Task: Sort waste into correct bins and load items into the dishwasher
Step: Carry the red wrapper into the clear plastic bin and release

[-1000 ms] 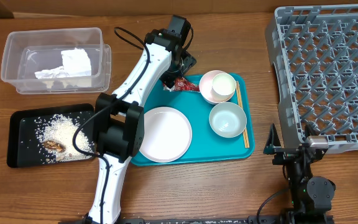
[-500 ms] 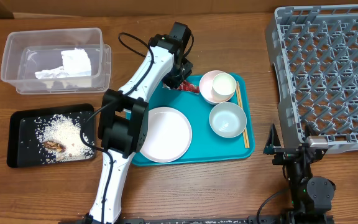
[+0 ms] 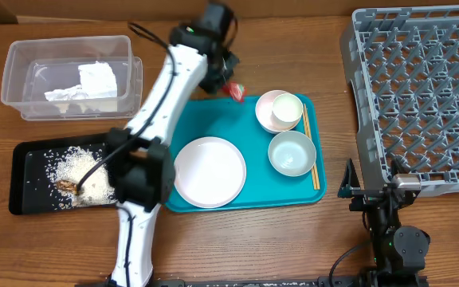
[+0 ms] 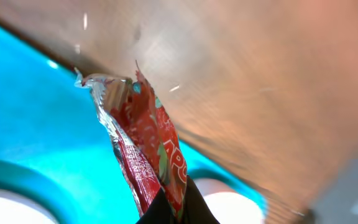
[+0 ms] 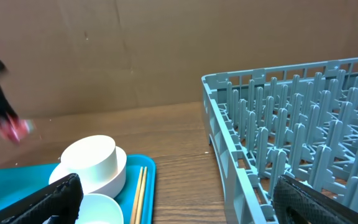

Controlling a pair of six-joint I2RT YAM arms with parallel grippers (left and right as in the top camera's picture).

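Left gripper [image 3: 226, 82] first, from overhead: clamps tight on the shiny red wrapper [image 3: 234, 90], upper middle of the frame, just past the top edge of the teal tray [image 3: 245, 119]. Probably aims for the clear tub [image 3: 134, 80] at upper left, with the crumpled napkin [image 3: 94, 80] inside, rather than the black tray [image 3: 22, 179] at lower left, given over to rice [image 3: 78, 169]. Leaves plate [image 3: 209, 171], white bowls [image 3: 279, 110], grey-blue bowl [image 3: 292, 152] and chopsticks [image 3: 310, 147] on the teal tray, none yet in the grey rack [image 3: 421, 88] at right. From the left wrist: pinches one end of the wrapper, bottom centre, crinkled length sticking out over tray edge and wood. From the right wrist: right gripper [image 5: 182, 202] spread wide, holding nothing, parked low facing bowls and rack, likely kept back for dishes.
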